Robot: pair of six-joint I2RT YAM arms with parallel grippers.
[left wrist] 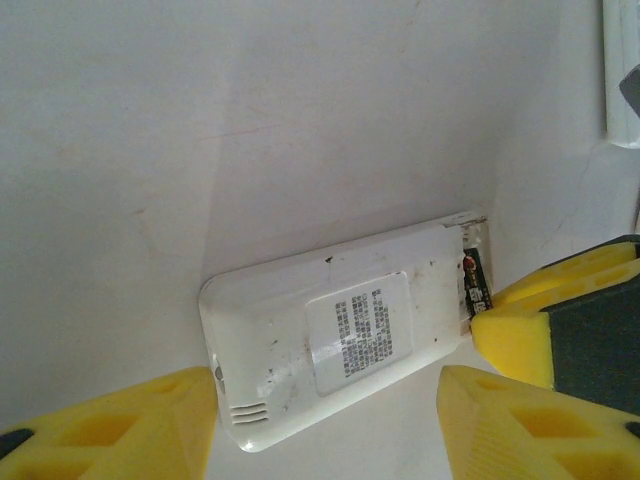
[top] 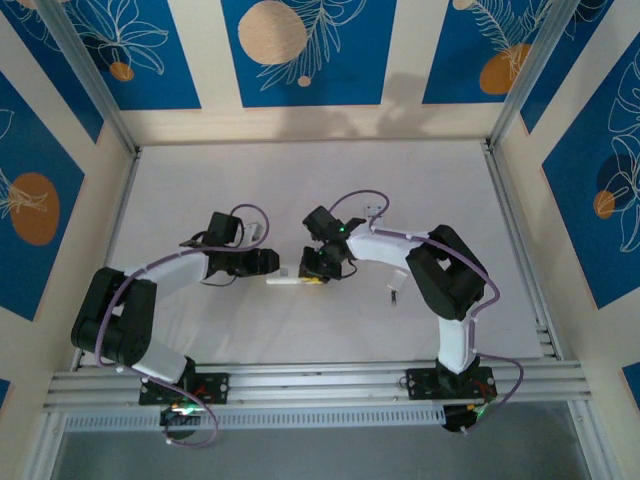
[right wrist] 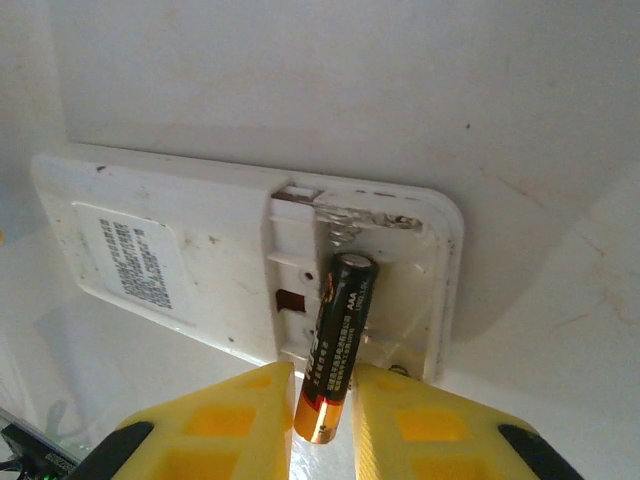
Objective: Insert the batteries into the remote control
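Note:
A white remote control (top: 283, 281) lies back-up on the table between the two arms, its label (left wrist: 360, 330) facing up and its battery compartment (right wrist: 380, 270) uncovered. My right gripper (right wrist: 322, 372) is slightly open around a dark AAA battery (right wrist: 338, 330) with a copper end. The battery tilts into the compartment, its flat top just below the spring (right wrist: 343, 232). The same battery (left wrist: 475, 282) shows at the remote's far end, beside a right-gripper finger (left wrist: 520, 340). My left gripper (left wrist: 328, 375) stands open at the remote control's (left wrist: 300, 350) other end, its left finger (left wrist: 150, 425) by the corner.
A white ribbed object (left wrist: 622, 70) lies at the edge of the left wrist view. A small thin piece (top: 393, 295) lies on the table by the right arm. Aluminium rails (top: 310, 378) frame the white table, with patterned walls around it.

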